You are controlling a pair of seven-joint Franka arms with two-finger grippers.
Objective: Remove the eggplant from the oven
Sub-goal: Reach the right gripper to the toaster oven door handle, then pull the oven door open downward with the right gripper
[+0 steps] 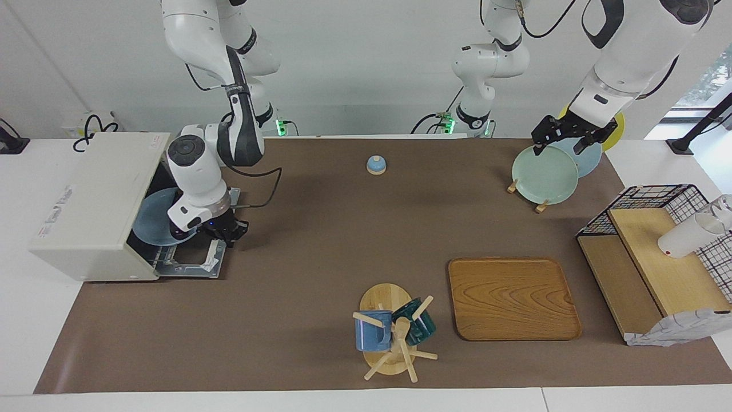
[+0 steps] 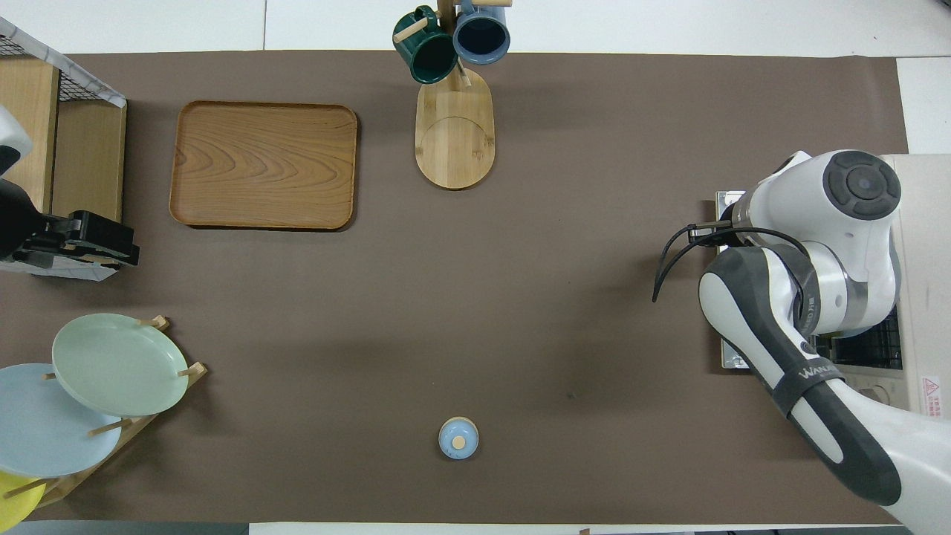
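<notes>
Brown mat [image 1: 320,274] covers most of the table; oven [image 1: 94,206] sits at the right arm's end, the biggest item on it, its door [image 1: 191,264] folded down flat onto the mat; a blue plate [image 1: 153,220] rests inside the open cavity; eggplant not discernible in either view, the right arm blocks the cavity from overhead and the facing view shows only the plate.

Wire-and-wood shelf [image 1: 657,257] stands at the left arm's end, a white cup [image 1: 686,236] lying on its upper board; wooden tray [image 1: 513,297] lies beside the shelf, far from the robots; mug tree [image 1: 392,335] beside the tray carries a blue mug [image 1: 373,331] and a dark green mug [image 1: 417,323].

Plate rack near the left arm's base holds a pale green plate [image 1: 544,174], with a light blue plate [image 2: 44,420] and a yellow one after it; small blue lid [image 1: 376,165] with a wooden knob sits alone mid-table, near the robots.

Right gripper [image 1: 223,233] is low at the outer edge of the lowered oven door, fingers pinched together at the door's edge; whether they clamp the handle cannot be told.

Left gripper [image 1: 563,137] hangs over the plate rack, fingers spread wide, nothing between them; this arm waits.
</notes>
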